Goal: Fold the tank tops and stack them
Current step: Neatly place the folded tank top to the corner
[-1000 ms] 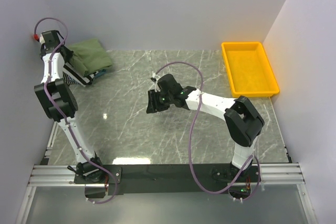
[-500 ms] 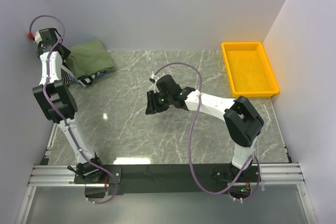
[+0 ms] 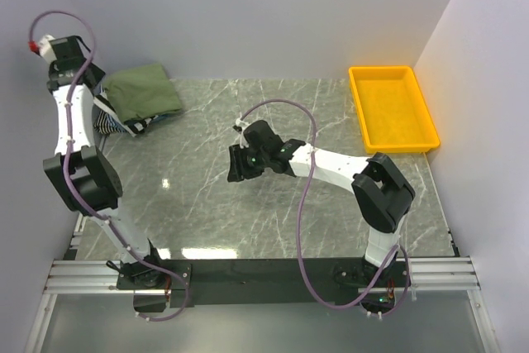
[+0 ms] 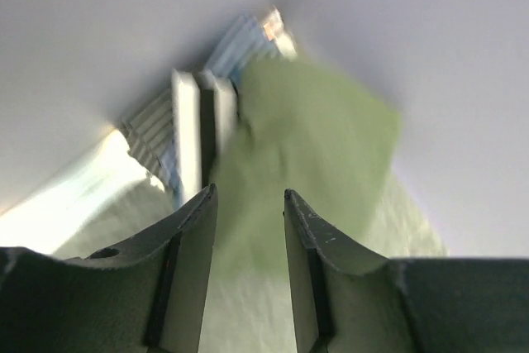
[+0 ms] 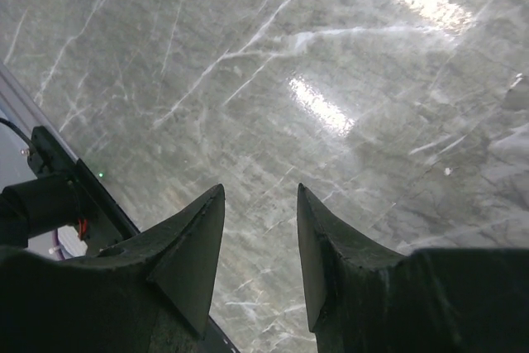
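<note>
olive-green tank top (image 3: pixel 142 90); striped tank top (image 3: pixel 108 121)

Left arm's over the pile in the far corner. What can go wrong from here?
1. The left arm is close to the left wall; a wide swing may hit it.
2. The striped top sticks out from under the green top, so the pile looks loose. A brush could undo the folds.

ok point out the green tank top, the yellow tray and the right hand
green tank top (image 3: pixel 145 88), top external view, middle of the cloth
yellow tray (image 3: pixel 393 109), top external view, its bare floor
right hand (image 5: pixel 259 196), right wrist view, midway between fingertips
</note>
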Controlling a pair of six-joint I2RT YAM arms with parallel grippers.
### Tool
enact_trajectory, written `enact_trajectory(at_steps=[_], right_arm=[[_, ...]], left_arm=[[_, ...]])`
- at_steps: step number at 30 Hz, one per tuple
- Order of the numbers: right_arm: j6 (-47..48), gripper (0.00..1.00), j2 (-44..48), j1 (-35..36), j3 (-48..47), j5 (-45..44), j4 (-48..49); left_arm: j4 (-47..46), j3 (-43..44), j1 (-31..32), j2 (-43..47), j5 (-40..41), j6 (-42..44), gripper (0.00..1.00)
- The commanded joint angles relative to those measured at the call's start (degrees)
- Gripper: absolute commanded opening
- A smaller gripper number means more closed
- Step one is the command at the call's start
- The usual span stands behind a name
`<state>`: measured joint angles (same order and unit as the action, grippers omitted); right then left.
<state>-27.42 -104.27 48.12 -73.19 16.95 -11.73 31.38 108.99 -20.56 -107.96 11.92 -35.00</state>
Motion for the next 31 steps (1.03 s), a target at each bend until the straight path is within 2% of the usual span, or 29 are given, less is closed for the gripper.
enact_trajectory(at_steps=[1,6,7,8,9,10,12,13,14,16,22,26,31], right_arm=[[-0.79,0.48,4.77,-0.74,-0.29,-3.76,1.88],[-2.81,0.53,13.02,-4.96,6.03,-7.1,3.72],[-2.9,0.55,14.69,-5.57,7.26,-8.85,3.99],[-3.08,0.57,17.67,-6.19,8.31,-9.65,4.08],[-3.17,0.6,19.18,-7.24,10.24,-10.7,3.99],[-3.25,0.61,20.76,-7.68,11.3,-11.75,4.08],[-3.34,0.66,25.33,-8.91,13.93,-14.74,3.82],[-3.34,0.69,26.82,-9.01,14.99,-15.88,3.73],[-3.43,0.77,30.14,-9.18,17.27,-18.24,3.9],[-3.87,0.83,33.85,-9.36,19.74,-20.45,4.17],[-7.29,0.88,46.51,-9.36,28.8,-29.06,2.94],[-7.74,0.89,51.17,-9.27,32.4,-32.33,1.88],[-8.35,0.9,52.32,-9.45,33.11,-33.73,1.79]], left_arm=[[-1.84,-6.4,8.3,7.14,-4.27,-1.29,0.44],[-10.27,-24.94,19.74,19.96,-9.11,-1.91,0.45],[-10.8,-27.23,25.25,21.55,-9.02,-1.82,0.45],[-11.59,-31.08,28.17,24.09,-9.2,-1.47,0.45],[-11.77,-32.51,31.07,24.9,-9.29,-1.3,0.45],[-11.6,-33.66,36.76,25.43,-8.94,-1.47,0.45],[-12.56,-37.61,42.15,26.83,-8.68,-1.04,0.45],[-13.09,-38.75,47.05,27.36,-7.8,-1.29,0.45],[-13.62,-40.68,49.19,28.15,-7.36,-1.38,0.45],[-15.37,-42.71,54.71,29.38,-6.74,-1.29,0.45],[-17.93,-46.94,62.56,33.16,-6.82,-1.82,0.45],[-17.58,-48.78,63.01,35.01,-7.44,-0.51,0.45],[-16.0,-49.22,63.09,37.03,-7.35,0.29,0.46]])
